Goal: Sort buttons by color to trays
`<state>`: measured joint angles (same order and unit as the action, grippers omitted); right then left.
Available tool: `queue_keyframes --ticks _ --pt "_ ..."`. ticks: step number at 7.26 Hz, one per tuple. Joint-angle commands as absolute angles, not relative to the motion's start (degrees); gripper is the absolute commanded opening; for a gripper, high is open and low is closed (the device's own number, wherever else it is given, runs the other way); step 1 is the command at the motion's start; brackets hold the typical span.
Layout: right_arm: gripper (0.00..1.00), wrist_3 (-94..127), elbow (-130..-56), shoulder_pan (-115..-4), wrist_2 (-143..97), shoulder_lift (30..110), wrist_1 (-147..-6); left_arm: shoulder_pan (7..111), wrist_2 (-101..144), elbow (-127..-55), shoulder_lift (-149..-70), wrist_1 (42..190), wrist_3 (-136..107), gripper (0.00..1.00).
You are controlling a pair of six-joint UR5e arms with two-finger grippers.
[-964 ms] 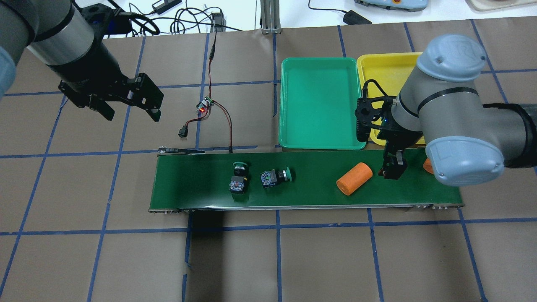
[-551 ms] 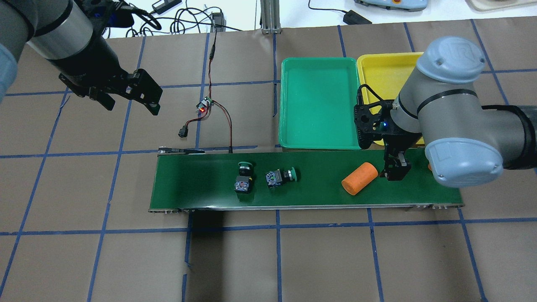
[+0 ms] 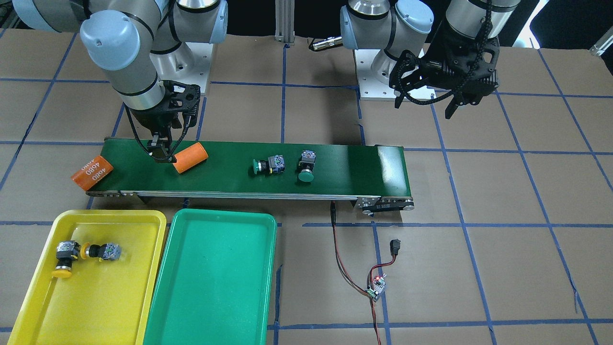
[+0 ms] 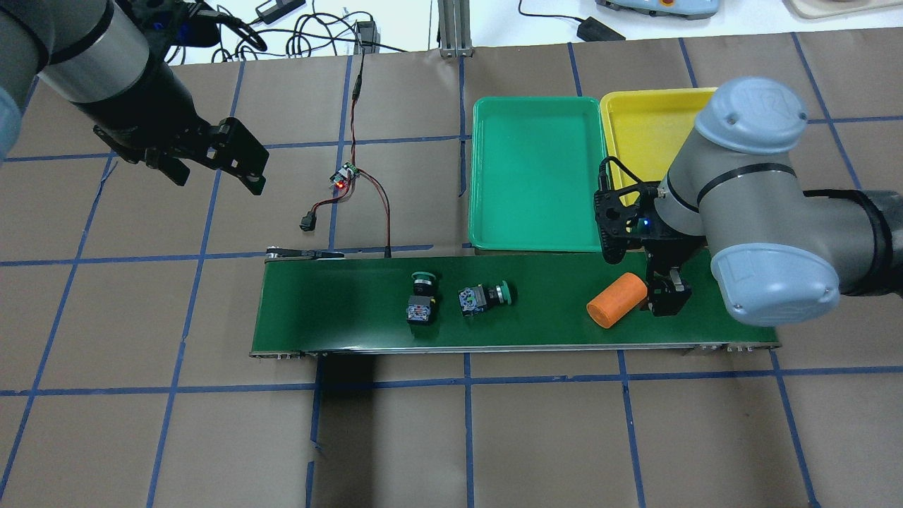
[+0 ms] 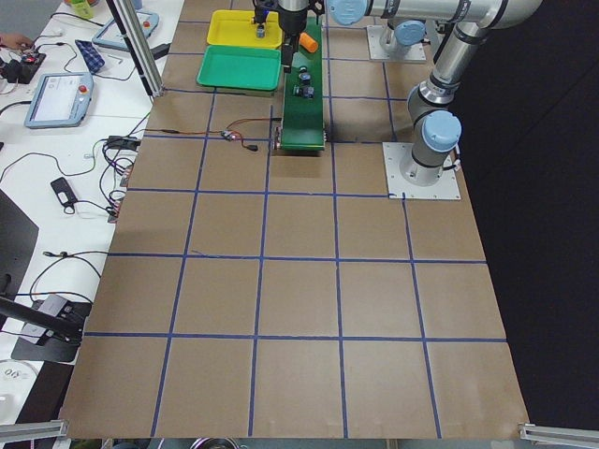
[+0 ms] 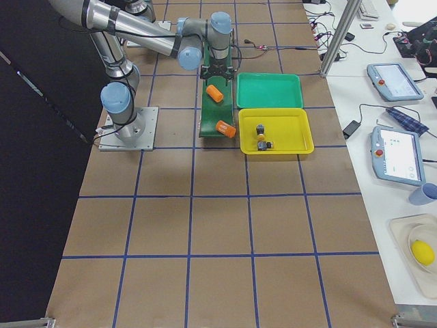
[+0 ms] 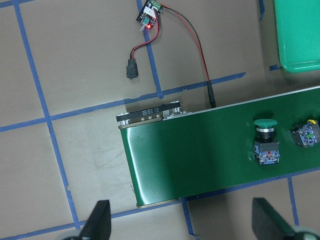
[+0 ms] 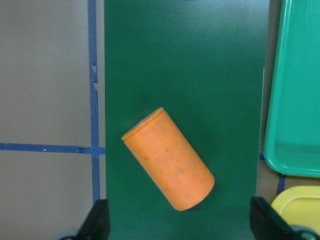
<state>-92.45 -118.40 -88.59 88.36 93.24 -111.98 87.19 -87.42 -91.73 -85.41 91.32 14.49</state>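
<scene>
Two green-capped buttons lie on the dark-green conveyor belt, one [image 4: 422, 296] [image 3: 306, 167] [image 7: 265, 142] beside the other [image 4: 483, 296] [image 3: 268, 165]. Two yellow-capped buttons [image 3: 64, 256] [image 3: 101, 251] lie in the yellow tray [image 3: 96, 306] [image 4: 635, 116]. The green tray [image 4: 536, 173] [image 3: 210, 287] holds nothing. My right gripper [image 4: 667, 296] [image 3: 160, 153] [image 8: 180, 227] is open and empty, low over the belt, just beside an orange cylinder. My left gripper [image 4: 215, 180] [image 3: 424, 105] [image 7: 182, 227] is open and empty, high above the table, off the belt's left end.
The orange cylinder [image 4: 616, 300] [image 8: 170, 160] lies tilted on the belt [image 4: 338, 310]. A second orange cylinder marked 4680 [image 3: 92, 172] hangs over the belt's end by the yellow tray. A small circuit board with red and black wires [image 4: 344, 176] lies behind the belt.
The green buttons and the orange cylinder have travelled right along the belt. My right gripper has come down slightly. My left gripper has drawn back a little.
</scene>
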Motion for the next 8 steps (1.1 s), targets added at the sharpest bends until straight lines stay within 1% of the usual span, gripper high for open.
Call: queue_keyframes --ticks 1,8 --pt "1.00 -92.4 -119.2 -88.6 88.4 93.3 -112.3 87.2 -87.7 -92.1 -84.7 91.4 14.5 1.00" --pt "1.00 -92.3 -119.2 -88.6 88.3 93.3 -112.3 87.2 -86.9 -91.1 -85.1 91.5 14.2 1.00"
